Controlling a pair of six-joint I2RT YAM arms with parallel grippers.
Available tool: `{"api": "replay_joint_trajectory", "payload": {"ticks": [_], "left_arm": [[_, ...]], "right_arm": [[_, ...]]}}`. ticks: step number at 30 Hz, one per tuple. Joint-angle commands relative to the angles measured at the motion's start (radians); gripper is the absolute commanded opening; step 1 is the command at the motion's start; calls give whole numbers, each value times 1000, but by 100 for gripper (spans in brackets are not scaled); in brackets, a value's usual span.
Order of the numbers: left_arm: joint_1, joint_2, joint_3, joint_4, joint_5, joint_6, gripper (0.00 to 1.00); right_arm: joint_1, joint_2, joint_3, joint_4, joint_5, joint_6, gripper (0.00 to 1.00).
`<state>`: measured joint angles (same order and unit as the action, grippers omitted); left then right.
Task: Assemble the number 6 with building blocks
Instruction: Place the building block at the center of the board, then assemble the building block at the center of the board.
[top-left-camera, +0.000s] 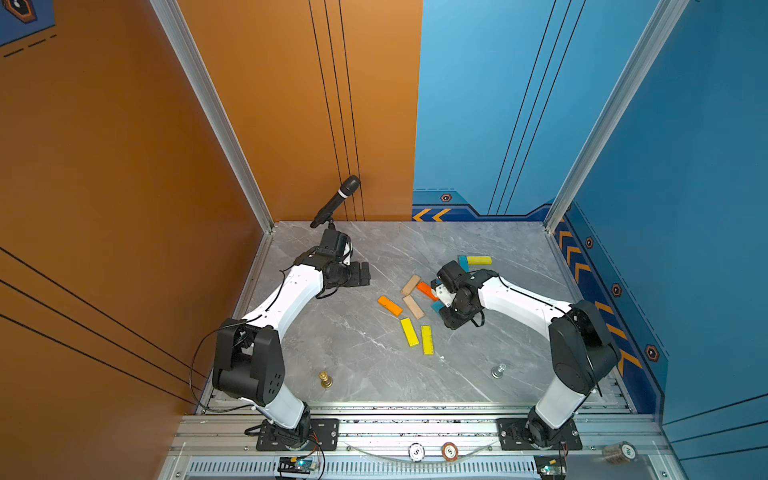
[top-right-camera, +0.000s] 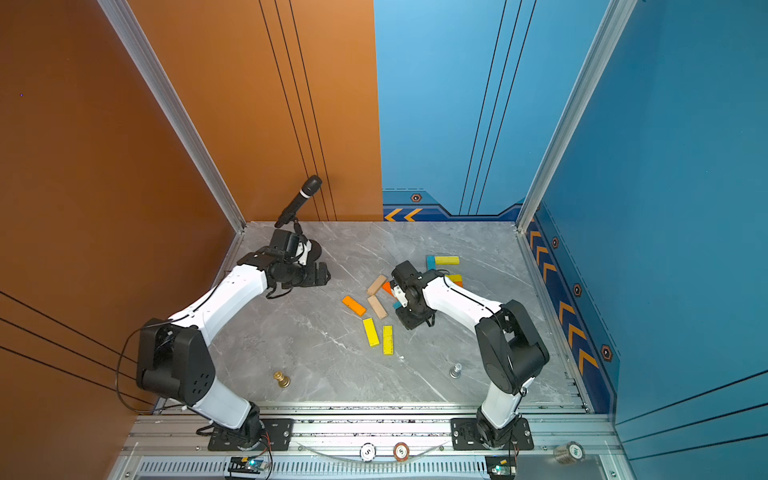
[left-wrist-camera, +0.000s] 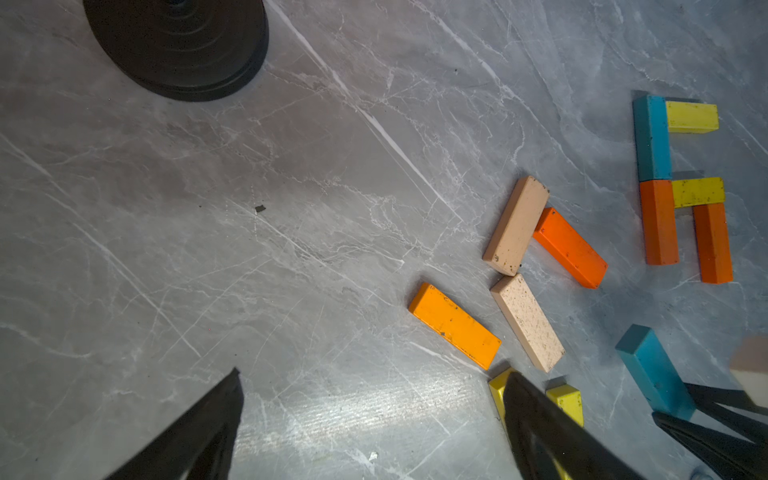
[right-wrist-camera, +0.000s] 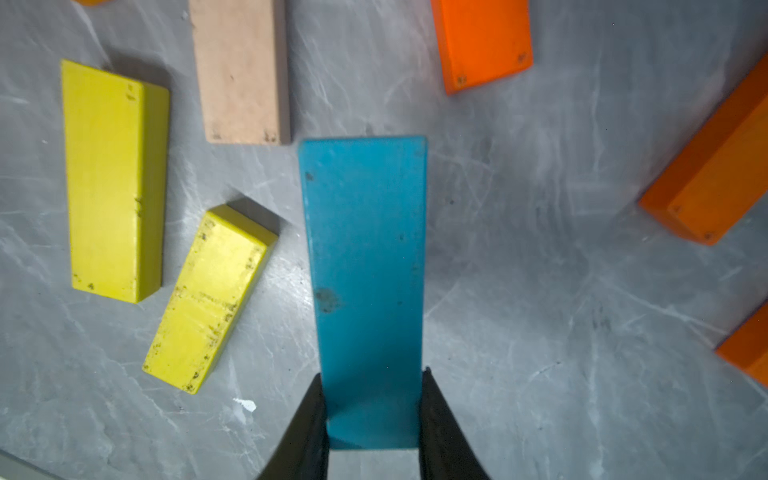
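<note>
My right gripper is shut on one end of a blue block, which juts out past the fingertips over the grey table; in a top view this block peeks from under the wrist. Behind that arm lies a partial figure: blue, yellow, orange, yellow and orange blocks touching. Loose blocks lie mid-table: orange, two pale wood, orange, two yellow. My left gripper is open and holds nothing, far left.
A microphone on a round black base stands at the back left, close to my left arm. A gold chess piece and a silver one stand near the front edge. Walls close in three sides.
</note>
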<state>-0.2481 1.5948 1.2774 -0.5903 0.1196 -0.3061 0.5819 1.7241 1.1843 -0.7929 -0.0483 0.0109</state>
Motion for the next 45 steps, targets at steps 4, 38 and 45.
{"api": "replay_joint_trajectory", "payload": {"ticks": [4, 38, 45], "left_arm": [[-11, -16, -11, 0, 14, -8, 98], [-19, -10, -10, 1, 14, -10, 98], [-20, -12, -10, 0, 9, -6, 98]], "right_arm": [[-28, 14, -52, 18, 64, 71, 27], [-213, 86, -22, 13, 242, 229, 51], [-212, 67, 5, 24, 238, 314, 51]]}}
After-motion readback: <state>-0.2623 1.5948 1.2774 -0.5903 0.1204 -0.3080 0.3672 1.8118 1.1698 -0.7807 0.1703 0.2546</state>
